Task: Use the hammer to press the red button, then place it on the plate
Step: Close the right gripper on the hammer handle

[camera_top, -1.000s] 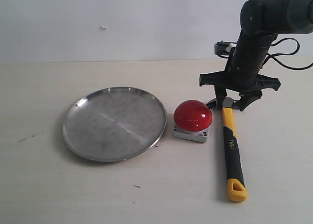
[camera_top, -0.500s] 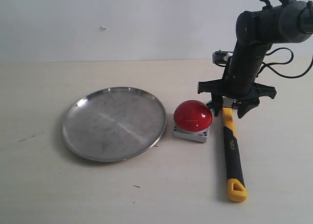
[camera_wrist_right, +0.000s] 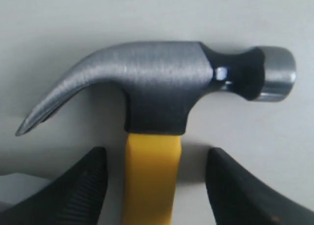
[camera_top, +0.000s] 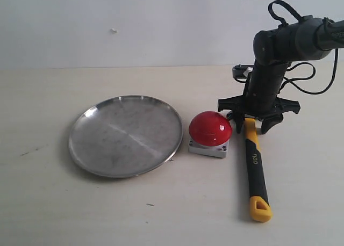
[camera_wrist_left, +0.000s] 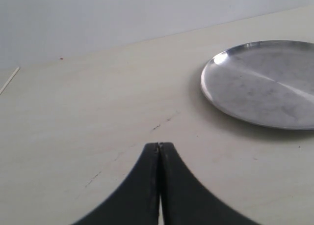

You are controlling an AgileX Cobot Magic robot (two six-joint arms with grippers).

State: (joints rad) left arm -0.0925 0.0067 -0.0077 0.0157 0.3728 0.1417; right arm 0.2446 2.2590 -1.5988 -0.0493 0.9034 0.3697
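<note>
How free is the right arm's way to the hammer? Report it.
Probably yes. The right pincer stands open with a finger on each side of the hammer, just below its head, with nothing between. The red button sits close beside one finger, which looks like the only tight spot.

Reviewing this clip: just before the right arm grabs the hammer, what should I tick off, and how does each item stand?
1. Is the right gripper open? Ok, its jaws stand wide.
2. Is the handle of the hammer between the fingers? Ok, the yellow neck just below the head sits between them, with gaps either side.
3. Is the hammer lying free on the table? Ok, it is not gripped yet.
4. Is there room beside the red button for the near finger? Cannot tell, they look close.
5. Is the plate bare for the later drop? Ok.
6. Is the left gripper out of the way? Ok, it is shut, over the table short of the plate.
</note>
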